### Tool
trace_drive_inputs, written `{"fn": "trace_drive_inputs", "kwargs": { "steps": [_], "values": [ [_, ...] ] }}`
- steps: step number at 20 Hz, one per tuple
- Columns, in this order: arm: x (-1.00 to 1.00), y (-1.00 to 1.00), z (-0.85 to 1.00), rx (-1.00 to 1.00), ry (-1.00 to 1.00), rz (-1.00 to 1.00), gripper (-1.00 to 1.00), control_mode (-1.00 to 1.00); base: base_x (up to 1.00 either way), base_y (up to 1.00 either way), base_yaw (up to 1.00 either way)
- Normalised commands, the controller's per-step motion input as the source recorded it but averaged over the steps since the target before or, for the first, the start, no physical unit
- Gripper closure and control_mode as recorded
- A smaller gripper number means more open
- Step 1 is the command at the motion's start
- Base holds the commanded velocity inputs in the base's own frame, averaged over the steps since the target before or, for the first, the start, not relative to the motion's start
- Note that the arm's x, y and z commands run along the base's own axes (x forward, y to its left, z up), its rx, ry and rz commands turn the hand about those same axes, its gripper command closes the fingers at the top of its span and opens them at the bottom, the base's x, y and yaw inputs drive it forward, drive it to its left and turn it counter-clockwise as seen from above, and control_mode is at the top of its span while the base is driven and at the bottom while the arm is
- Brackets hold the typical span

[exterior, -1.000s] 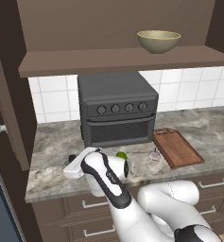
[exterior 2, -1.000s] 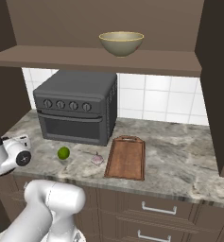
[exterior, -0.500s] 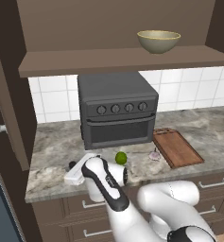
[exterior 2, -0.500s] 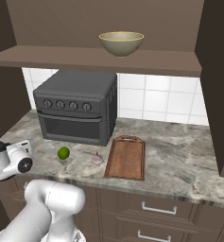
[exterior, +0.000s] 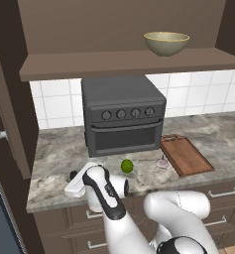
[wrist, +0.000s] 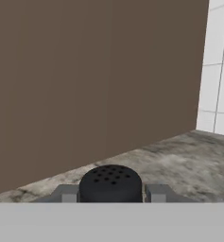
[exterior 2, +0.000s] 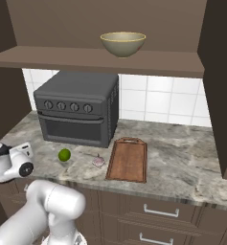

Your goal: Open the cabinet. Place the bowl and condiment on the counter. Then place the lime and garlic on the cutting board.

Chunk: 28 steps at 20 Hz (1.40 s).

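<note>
Lower now over counter (exterior: 54, 158): pincer (wrist: 111, 194) clasping black, hole-dotted condiment (wrist: 110, 183).

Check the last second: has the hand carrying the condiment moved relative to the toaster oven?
Yes. In the left base view the gripper has dropped lower and away from the toaster oven, toward the counter front edge, still shut on the condiment.

On the desk (exterior 2: 182, 162) a toaster oven (exterior 2: 79, 114) stands at the back against the wall. In front of it lies the lime (exterior 2: 64, 154), the garlic (exterior 2: 99, 161) to its right, and right of that the cutting board (exterior 2: 129, 159). The bowl (exterior 2: 123, 43) sits on the cabinet shelf (exterior 2: 96, 61) above. At the desk's left end, the condiment (wrist: 111, 183) stands between my jaws, a cabinet wall (wrist: 85, 85) behind it.
</note>
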Motion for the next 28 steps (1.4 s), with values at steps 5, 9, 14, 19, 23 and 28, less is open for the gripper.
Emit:
{"fn": "trace_drive_inputs", "kwargs": {
  "steps": [5, 9, 14, 19, 23, 28],
  "values": [
    [0.22, 0.12, -0.28, 0.0, -0.07, 0.0, 1.0, -1.0, 0.0, 0.0, 0.0],
    [0.01, 0.0, -0.27, 0.0, -0.02, 0.0, 1.0, -1.0, 0.0, 0.0, 0.0],
    [0.0, 0.0, -0.06, 0.0, -0.01, 0.0, 1.0, -1.0, 0.0, 0.0, 0.0],
    [0.0, 0.0, 0.0, 0.0, 0.0, 0.0, -1.0, -1.0, 0.0, 0.0, 0.0],
    [0.0, 0.0, 0.0, 0.0, 0.0, 0.0, -1.0, -1.0, 0.0, 0.0, 0.0],
    [0.0, -0.11, 0.0, 0.0, 0.0, -0.01, -1.0, -1.0, 0.0, 0.0, 0.0]
  ]
}}
